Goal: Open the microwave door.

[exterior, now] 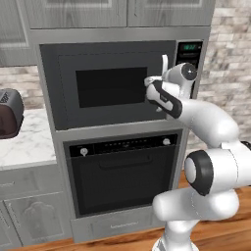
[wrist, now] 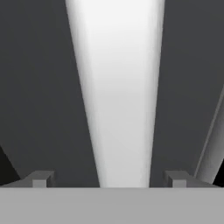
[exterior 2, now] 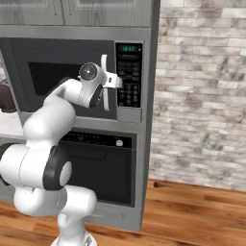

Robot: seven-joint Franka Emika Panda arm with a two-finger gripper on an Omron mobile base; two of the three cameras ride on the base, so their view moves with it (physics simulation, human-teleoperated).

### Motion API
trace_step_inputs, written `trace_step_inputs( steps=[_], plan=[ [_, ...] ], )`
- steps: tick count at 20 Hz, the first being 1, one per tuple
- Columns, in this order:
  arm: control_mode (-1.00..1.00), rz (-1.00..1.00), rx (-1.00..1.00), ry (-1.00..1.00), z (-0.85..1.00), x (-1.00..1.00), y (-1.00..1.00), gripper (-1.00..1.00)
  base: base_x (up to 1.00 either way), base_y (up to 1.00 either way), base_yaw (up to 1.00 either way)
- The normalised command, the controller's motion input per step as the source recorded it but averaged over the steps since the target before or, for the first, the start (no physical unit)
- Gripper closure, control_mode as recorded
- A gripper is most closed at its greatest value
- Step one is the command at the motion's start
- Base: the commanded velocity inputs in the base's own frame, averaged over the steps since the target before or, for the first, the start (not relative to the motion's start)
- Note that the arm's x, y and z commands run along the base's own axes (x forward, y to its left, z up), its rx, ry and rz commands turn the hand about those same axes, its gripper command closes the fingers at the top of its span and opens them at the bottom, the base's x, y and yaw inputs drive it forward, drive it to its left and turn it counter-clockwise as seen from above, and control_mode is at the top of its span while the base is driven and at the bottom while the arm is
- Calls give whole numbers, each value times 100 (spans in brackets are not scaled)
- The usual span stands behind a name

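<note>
up against the cabinet wall, the microwave (exterior: 120,81) sat above a black oven (exterior: 122,174), its door (exterior: 105,88) looking shut and flush with the frame. the gripper (wrist: 109,181) was at the white handle (wrist: 116,92) on the door's right edge, beside the keypad (exterior 2: 129,77). its fingers (wrist: 41,179) stood wide, one on each side of the bar, with gaps visible and no contact. a toaster (exterior: 9,112) rested on the marble counter (exterior: 27,144) to the left.

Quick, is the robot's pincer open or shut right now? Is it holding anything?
Pincer: open, one fingertip on each side of the white handle of the microwave door; not clamped on it yet.
</note>
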Motion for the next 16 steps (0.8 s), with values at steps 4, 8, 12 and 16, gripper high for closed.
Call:
trace_step_inputs(
  steps=[4, 8, 12, 16],
  plan=[
    [-100, 0, 0, 0, -3, 44, 0, -100, 0, 0, 0],
    [-100, 0, 0, 0, -2, 10, 0, 100, 0, 0, 0],
    [-100, 0, 0, 0, 0, 0, 0, 100, 0, 0, 0],
    [-100, 2, 0, -1, 0, -28, 0, 100, 0, 0, 0]
  ],
)
